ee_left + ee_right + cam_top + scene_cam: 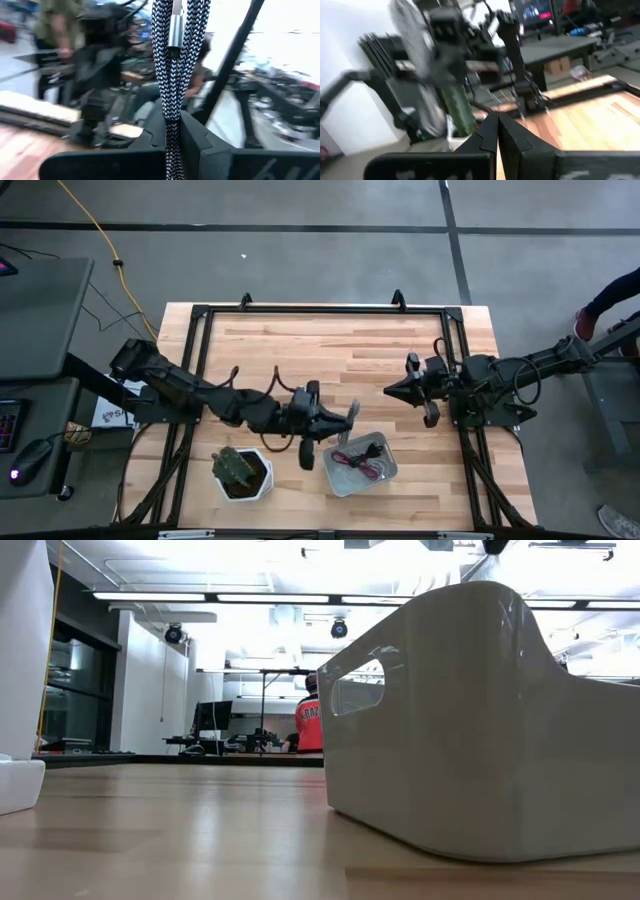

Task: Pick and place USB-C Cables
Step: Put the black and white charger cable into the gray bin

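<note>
Looking for anything readable, I am finding little: white lettering is showing on the red shirt of a person (310,725) sitting far back in the room, and a printed sheet (112,415) is lying beside the table (300,350) under the left arm, but neither is legible to me. The left gripper (352,418) is reaching over the far edge of the small grey bin (385,471), its jaws pressing together on a silver-grey cable (172,65), a black-and-white braided bundle with a metal plug that is hanging doubled between the fingers (200,137) in the left wrist view; from above only a pale sliver of it is showing. Inside the bin a maroon cable (352,462) and a black cable (368,447) are lying tangled, their ends hard to separate. A fourth bundle is not showing to me anywhere. The right gripper (392,390) is hovering over bare wood well apart from the bin, its jaws meeting tip to tip with nothing between them. A white hexagonal pot (258,487) holding a cactus (234,464) is standing just left of the bin. From table height the bin wall is filling the right half of the view and hiding its contents.
</note>
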You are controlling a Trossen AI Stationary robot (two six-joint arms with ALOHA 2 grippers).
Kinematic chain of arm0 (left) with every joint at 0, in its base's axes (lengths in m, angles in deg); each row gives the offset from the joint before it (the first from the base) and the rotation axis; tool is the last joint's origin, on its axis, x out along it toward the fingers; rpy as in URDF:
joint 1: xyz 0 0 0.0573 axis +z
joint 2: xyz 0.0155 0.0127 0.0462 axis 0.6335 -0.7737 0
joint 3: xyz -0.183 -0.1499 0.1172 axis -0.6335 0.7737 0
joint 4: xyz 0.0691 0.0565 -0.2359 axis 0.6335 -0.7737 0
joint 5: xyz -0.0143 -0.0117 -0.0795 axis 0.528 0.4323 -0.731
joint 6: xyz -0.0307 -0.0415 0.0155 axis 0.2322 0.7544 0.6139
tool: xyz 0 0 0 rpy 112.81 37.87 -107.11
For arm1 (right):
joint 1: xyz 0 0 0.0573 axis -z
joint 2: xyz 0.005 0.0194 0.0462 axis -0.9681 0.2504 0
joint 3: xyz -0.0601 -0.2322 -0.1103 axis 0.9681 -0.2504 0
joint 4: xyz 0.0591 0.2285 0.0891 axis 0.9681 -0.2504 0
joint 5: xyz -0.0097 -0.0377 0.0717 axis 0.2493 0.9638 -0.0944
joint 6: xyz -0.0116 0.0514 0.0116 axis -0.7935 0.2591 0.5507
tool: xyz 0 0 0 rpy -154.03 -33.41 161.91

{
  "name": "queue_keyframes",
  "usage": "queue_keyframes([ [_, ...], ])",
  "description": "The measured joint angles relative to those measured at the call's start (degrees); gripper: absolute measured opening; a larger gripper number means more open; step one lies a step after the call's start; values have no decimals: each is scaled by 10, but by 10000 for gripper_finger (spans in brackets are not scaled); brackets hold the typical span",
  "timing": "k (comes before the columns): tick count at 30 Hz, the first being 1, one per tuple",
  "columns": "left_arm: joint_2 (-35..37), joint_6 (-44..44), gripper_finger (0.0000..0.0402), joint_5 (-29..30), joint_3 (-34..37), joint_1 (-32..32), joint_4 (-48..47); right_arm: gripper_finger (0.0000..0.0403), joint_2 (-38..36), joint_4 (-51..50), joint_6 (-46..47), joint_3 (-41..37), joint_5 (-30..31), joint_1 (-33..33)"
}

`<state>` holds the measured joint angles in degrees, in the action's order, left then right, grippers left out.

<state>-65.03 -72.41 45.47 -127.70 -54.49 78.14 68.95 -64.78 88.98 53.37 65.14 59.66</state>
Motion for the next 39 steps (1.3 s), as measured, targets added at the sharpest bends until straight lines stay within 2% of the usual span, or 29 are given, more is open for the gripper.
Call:
queue_keyframes([
  [4,-1,-13,0,29,2,4,0,0,0,16,1,0,-3,0],
  [15,0,-16,0,10,2,9,2,0,0,20,10,0,-6,0],
  [28,-1,-21,0,96,1,9,35,0,0,29,-45,0,-50,0],
  [39,-1,-26,0,82,1,9,31,0,0,29,-57,0,-59,0],
])
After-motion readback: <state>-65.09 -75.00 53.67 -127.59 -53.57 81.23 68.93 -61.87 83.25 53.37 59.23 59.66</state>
